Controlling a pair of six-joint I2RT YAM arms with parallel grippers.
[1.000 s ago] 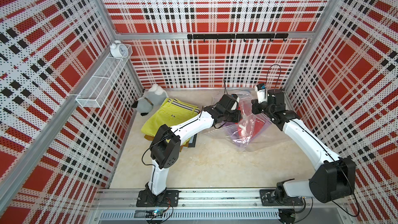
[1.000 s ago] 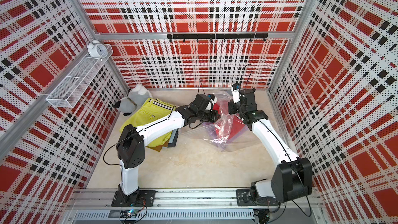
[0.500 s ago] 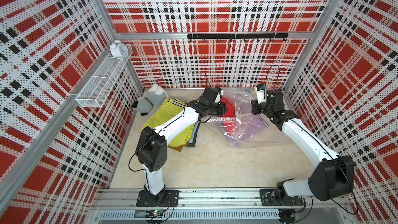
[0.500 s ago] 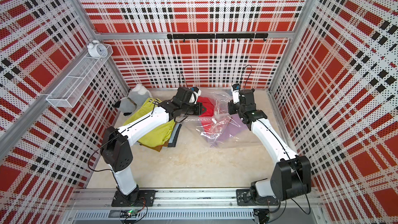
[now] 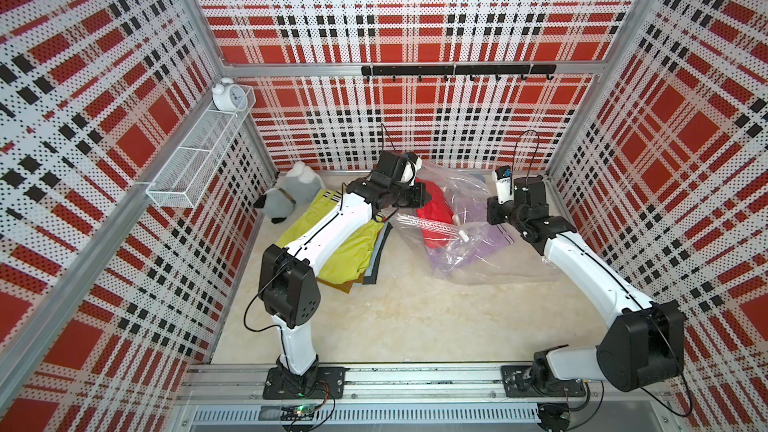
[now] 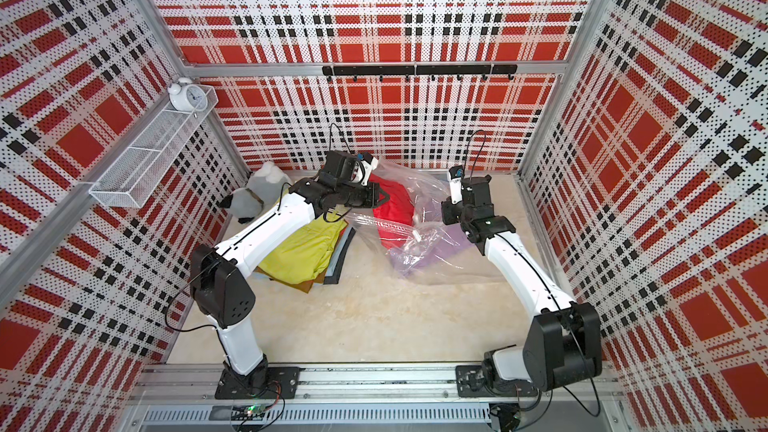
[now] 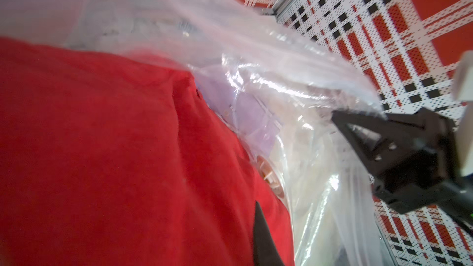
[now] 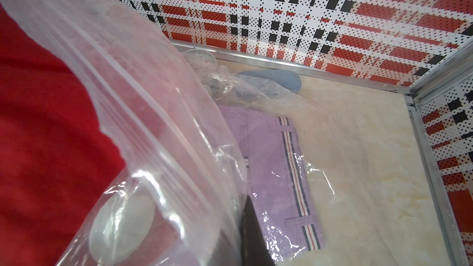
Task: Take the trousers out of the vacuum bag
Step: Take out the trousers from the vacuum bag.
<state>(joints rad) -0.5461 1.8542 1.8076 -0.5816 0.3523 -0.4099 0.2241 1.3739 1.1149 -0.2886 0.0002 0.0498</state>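
Observation:
In both top views my left gripper (image 5: 423, 197) is shut on the red trousers (image 5: 434, 211), which hang half out of the vacuum bag (image 5: 461, 251). In the left wrist view the red trousers (image 7: 115, 162) cover all but one fingertip (image 7: 262, 239). My right gripper (image 5: 490, 218) is shut on the bag's zip edge; its dark finger (image 8: 252, 236) shows behind the plastic (image 8: 153, 124). Lilac trousers (image 8: 276, 170) with a striped waistband lie inside the bag. A pile topped by yellow-green trousers (image 5: 345, 251) sits under the left arm.
A grey-white plush toy (image 5: 286, 197) sits in the back left corner by the pile. A blue-grey cloth (image 8: 271, 80) lies against the back wall behind the bag. A wire shelf (image 5: 195, 160) with an alarm clock hangs on the left wall.
My left gripper has moved left and back with the red trousers, drawing them partly out of the bag. The bag has shifted and spread. The right gripper has stayed put.

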